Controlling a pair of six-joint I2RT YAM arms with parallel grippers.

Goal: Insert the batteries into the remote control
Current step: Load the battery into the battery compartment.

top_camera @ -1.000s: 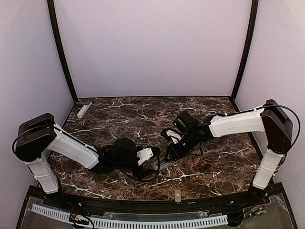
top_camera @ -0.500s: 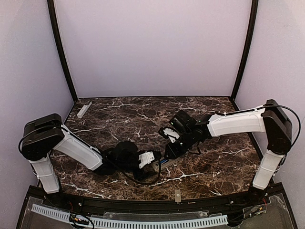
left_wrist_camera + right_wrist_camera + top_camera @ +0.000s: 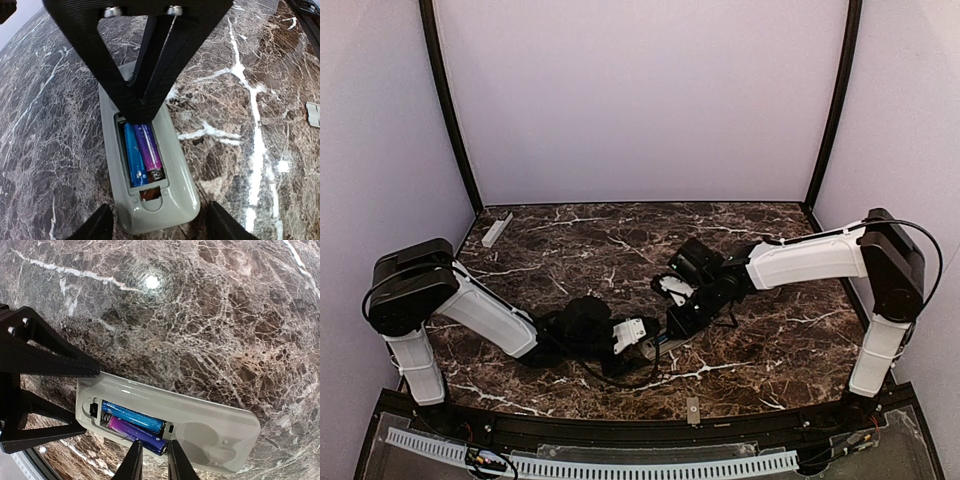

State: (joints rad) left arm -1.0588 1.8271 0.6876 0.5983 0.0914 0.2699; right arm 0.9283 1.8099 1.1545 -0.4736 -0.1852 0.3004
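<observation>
The remote control point(image 3: 165, 200) lies back up on the marble with its battery bay open. It also shows in the right wrist view point(image 3: 210, 425) and, mostly hidden between the two grippers, in the top view point(image 3: 662, 343). A blue battery point(image 3: 131, 155) point(image 3: 132, 417) and a purple-blue battery point(image 3: 150, 150) point(image 3: 132, 431) lie side by side in the bay. My left gripper point(image 3: 160, 225) point(image 3: 642, 338) is open and straddles the remote's end. My right gripper point(image 3: 153, 460) point(image 3: 674, 326) is closed to a narrow gap on the raised end of the purple-blue battery.
A narrow pale grey bar point(image 3: 497, 229) lies at the far left corner of the table. A small pale piece point(image 3: 313, 114) lies on the marble to the right of the remote. Purple walls close in the back and sides.
Both arms have shifted slightly: the left gripper has moved a little right around the remote's end, and the right gripper has moved a little left over the bay.
</observation>
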